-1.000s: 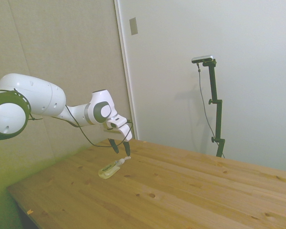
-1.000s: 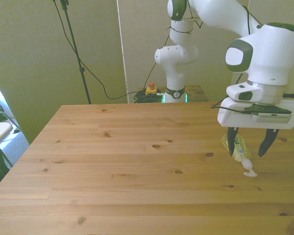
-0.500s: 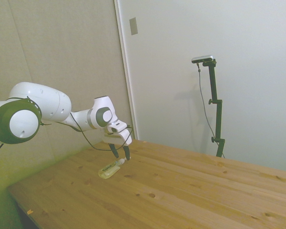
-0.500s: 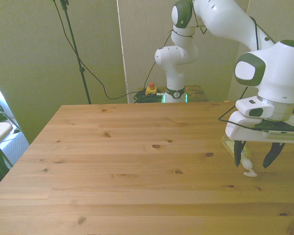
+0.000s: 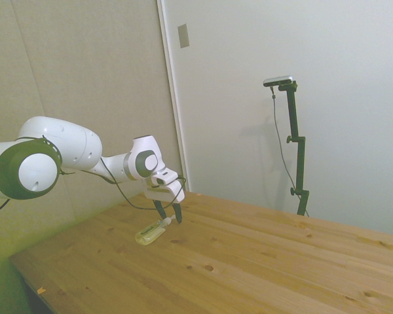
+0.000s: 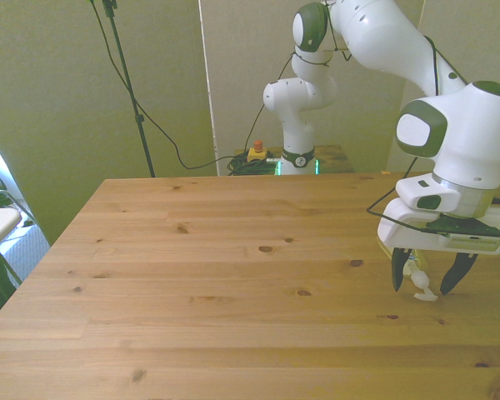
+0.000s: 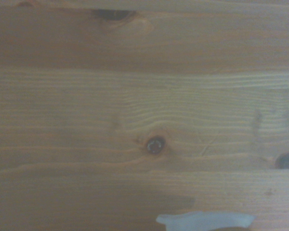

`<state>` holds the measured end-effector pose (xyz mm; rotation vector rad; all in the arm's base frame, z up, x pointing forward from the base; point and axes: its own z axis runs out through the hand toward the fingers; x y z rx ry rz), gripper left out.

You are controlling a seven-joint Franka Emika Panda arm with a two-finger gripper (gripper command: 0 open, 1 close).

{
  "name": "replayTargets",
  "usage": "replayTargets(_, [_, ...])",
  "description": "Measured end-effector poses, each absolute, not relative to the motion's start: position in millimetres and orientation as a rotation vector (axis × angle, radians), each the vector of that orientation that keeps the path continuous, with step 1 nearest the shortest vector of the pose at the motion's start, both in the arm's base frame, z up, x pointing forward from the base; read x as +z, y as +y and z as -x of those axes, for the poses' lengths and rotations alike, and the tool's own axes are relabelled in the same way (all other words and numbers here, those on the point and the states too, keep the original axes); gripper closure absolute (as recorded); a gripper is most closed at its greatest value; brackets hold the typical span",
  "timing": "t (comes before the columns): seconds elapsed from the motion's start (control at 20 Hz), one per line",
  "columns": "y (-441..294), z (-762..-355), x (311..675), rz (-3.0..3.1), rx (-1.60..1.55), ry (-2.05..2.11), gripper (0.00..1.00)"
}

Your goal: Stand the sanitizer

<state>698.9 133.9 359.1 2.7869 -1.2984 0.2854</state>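
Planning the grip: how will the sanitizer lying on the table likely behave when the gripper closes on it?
The sanitizer lies on its side; being slim and round, it may roll away sideways. The open gripper straddles its pump end, so the clear body could pivot or slip. Small, it probably lifts easily, but once stood up its narrow base looks tippy.

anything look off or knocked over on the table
The sanitizer lies on its side on the wooden table rather than standing, its white pump top pointing across the boards. The gripper is low over that pump end, fingers open around it. No spill shows.
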Motion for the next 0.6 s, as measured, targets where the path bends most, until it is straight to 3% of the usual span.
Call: replayTargets(0.6, [128.7,-700.5,358.2,-2.771,0.273,-1.305,1.00])
